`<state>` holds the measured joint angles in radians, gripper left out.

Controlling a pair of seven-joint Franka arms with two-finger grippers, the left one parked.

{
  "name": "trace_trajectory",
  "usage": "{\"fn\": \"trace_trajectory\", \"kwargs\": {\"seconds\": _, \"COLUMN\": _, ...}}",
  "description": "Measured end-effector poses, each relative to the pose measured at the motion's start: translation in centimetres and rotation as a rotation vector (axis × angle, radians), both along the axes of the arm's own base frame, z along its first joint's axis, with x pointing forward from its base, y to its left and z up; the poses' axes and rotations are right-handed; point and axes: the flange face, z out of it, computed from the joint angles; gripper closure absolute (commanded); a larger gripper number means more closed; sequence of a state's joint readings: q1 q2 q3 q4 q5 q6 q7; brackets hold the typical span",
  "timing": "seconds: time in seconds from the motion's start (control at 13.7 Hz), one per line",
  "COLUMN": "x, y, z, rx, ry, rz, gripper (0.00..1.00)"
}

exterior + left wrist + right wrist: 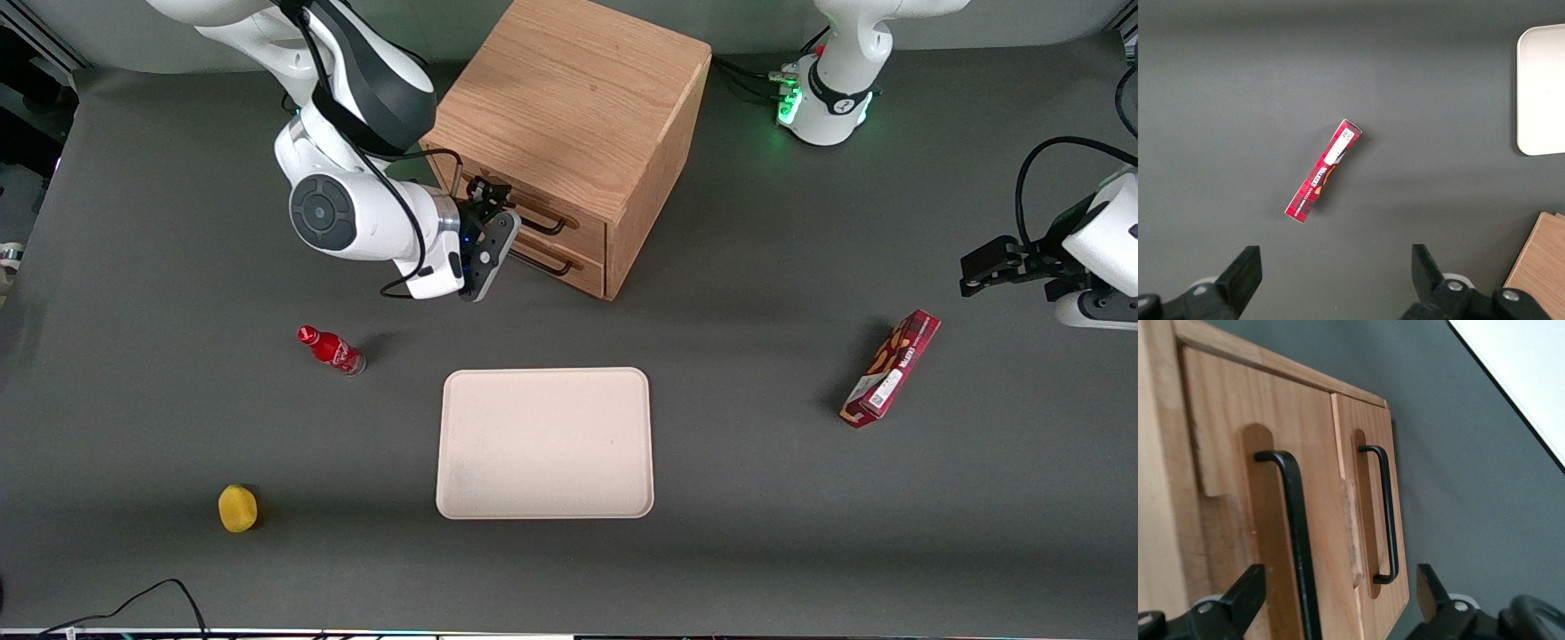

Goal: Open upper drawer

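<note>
Robotics lab bench: dark grey matte surface (756, 498); white arm base with green status lights (822, 102); gripper (487, 253) before light oak cabinet (569, 116); loose black cables (133, 604).

The front view is looking steeply down from high above the dark grey bench (756, 498), taking in the whole surface. The right wrist camera is sitting close in front of the light oak wooden cabinet (1218, 407), facing its two drawer fronts past the black gripper (1338, 603). The left wrist camera is looking straight down at the flat red snack box (1323, 171), which the front view is sharing, along with the cream rectangular tray (1541, 87).
</note>
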<state>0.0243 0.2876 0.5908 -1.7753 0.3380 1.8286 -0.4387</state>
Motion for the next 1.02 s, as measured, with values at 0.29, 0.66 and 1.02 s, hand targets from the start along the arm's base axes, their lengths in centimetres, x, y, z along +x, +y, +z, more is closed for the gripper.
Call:
{"fn": "trace_trajectory", "kwargs": {"seconds": 0.29, "x": -0.6, "y": -0.2, "z": -1.6, "rx": -0.002, "ry": -0.022, "rz": -0.004, "gripper": 0.00}}
{"fn": "trace_trajectory", "kwargs": {"seconds": 0.66, "x": -1.2, "y": 0.0, "z": -2.2, "rx": -0.006, "ry": -0.025, "rz": -0.002, "gripper": 0.00}}
{"fn": "trace_trajectory", "kwargs": {"seconds": 1.02, "x": -1.5, "y": 0.2, "z": -2.8, "rx": -0.003, "ry": -0.039, "rz": -0.007, "gripper": 0.00}}
